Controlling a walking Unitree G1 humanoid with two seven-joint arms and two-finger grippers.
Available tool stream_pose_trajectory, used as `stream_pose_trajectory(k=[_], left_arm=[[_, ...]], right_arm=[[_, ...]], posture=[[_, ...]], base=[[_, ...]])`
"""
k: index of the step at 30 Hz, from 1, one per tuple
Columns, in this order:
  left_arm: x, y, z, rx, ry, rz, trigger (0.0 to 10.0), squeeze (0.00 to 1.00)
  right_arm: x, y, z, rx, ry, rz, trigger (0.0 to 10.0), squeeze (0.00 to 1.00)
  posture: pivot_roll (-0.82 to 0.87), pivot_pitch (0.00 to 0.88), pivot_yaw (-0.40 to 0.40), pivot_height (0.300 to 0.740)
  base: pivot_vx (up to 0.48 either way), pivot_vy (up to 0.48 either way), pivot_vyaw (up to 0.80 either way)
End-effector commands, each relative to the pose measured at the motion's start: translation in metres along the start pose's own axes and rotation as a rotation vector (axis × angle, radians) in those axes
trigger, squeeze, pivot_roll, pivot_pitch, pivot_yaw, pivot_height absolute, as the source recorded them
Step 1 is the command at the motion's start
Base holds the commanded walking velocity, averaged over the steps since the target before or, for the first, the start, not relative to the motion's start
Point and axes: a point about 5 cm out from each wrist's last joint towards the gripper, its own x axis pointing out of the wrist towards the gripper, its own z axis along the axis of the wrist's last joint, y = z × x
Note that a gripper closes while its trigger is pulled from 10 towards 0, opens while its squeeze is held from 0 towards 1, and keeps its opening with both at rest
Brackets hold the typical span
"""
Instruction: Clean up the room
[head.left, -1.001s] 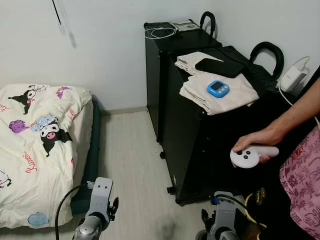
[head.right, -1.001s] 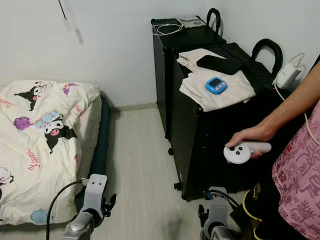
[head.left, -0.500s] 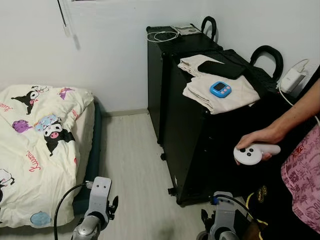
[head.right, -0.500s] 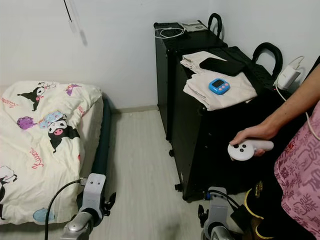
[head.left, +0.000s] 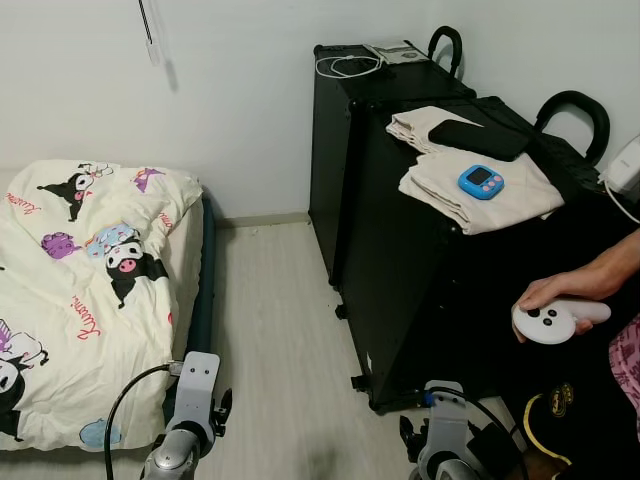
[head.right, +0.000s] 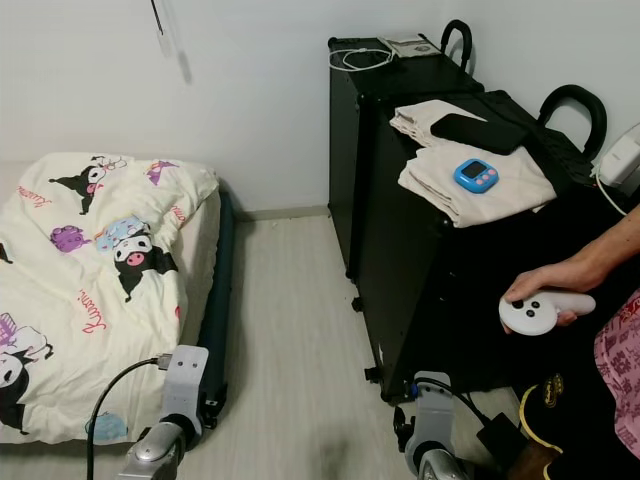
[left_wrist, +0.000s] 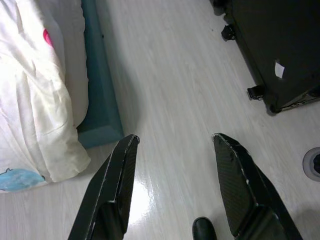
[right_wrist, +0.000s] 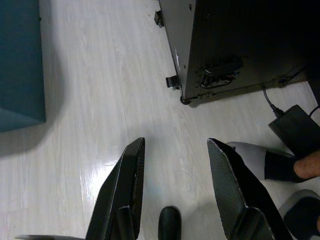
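Camera panned left; blanket (head.left: 80, 300) beside left gripper (left_wrist: 175, 145).

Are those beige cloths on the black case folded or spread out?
Folded. The beige cloths lie in neat layered stacks on the black case, a blue timer on top.

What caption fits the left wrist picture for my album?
Open left claw hanging over pale floor, between the cartoon quilt and black case.
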Motion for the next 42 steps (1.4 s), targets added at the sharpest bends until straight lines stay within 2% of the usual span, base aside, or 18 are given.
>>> stream_pose_trajectory(k=[1,10,19,36,42], left_arm=[[-0.0026,0.0015,-0.0038,0.013,0.004,-0.002,10.0,0.0],[-0.0016,0.0018,-0.0019,0.011,-0.002,0.001,10.0,0.0],[-0.0008,0.0009,-0.0001,0.008,-0.011,-0.001,10.0,0.0],[-0.0013,0.0003,0.0023,0.008,-0.038,-0.002,10.0,0.0],[-0.0009,0.0003,0.0038,0.026,-0.046,-0.006,10.0,0.0]], right_arm=[[-0.0022,-0.0006,-0.0061,-0.009,0.023,-0.001,10.0,0.0],[-0.0017,-0.001,-0.0042,0.005,0.011,-0.005,10.0,0.0],[-0.0008,0.0019,-0.0019,-0.03,0.002,0.02,10.0,0.0],[-0.0004,0.003,0.0017,-0.04,-0.027,0.022,10.0,0.0],[-0.0004,0.0013,0.0012,0.002,-0.023,0.008,10.0,0.0]], posture=[[0.05,0.074,0.002,0.734],[0.05,0.08,0.005,0.734],[0.05,0.078,0.008,0.734],[0.05,0.066,0.008,0.734],[0.05,0.06,0.008,0.734]], base=[[0.0,0.0,0.0],[0.0,0.0,0.0],[0.0,0.0,0.0],[0.0,0.0,0.79],[0.0,0.0,0.0]])
